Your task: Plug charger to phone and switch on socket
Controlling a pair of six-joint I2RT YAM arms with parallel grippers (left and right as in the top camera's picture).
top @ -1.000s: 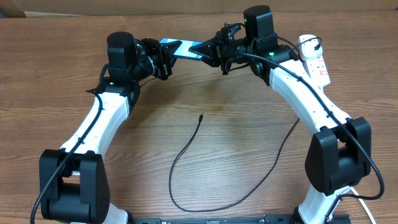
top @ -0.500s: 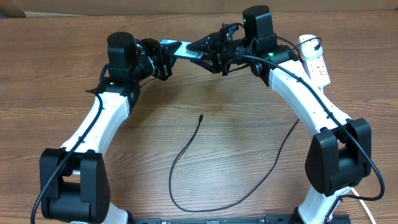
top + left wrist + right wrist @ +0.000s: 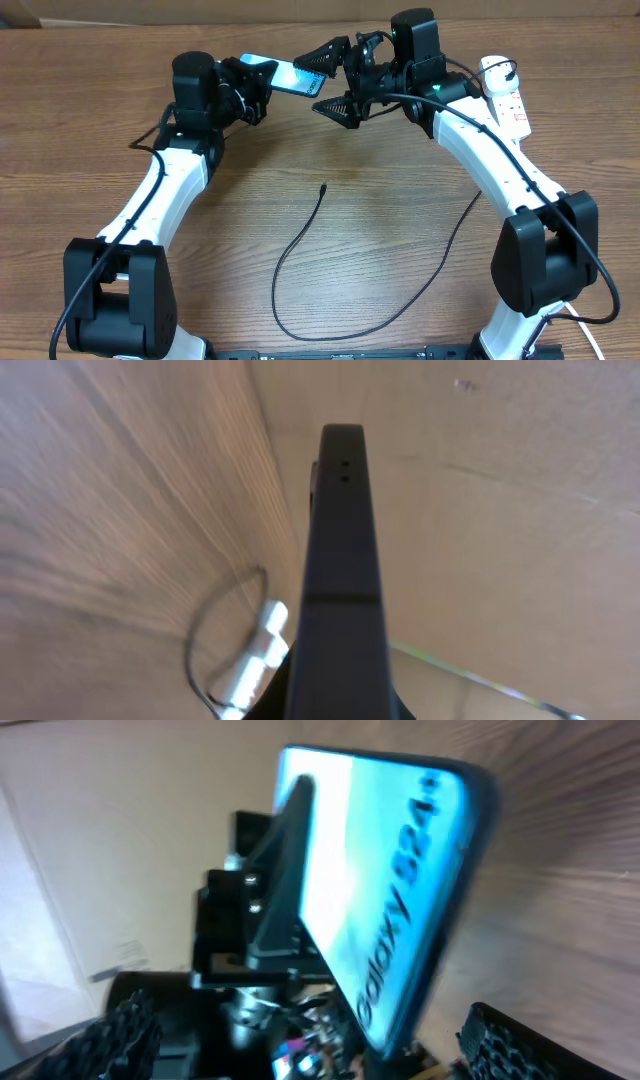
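Phone (image 3: 291, 77) aloft at the far side of the worktop (image 3: 400, 240), clamped in my left jaws. My right jaws gape wide beside its free end. Overhead shows the charger (image 3: 322, 195) lying unplugged. Only my right wrist view reads the screen's "Galaxy" lettering.

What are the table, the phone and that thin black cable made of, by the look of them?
Table: wood or wood-look laminate, matte, with visible grain. Phone: glossy glass-like front, lit cyan, in a dark rim, probably plastic or metal. Charger cable: black, likely rubbery plastic, since it lies in loose curves.
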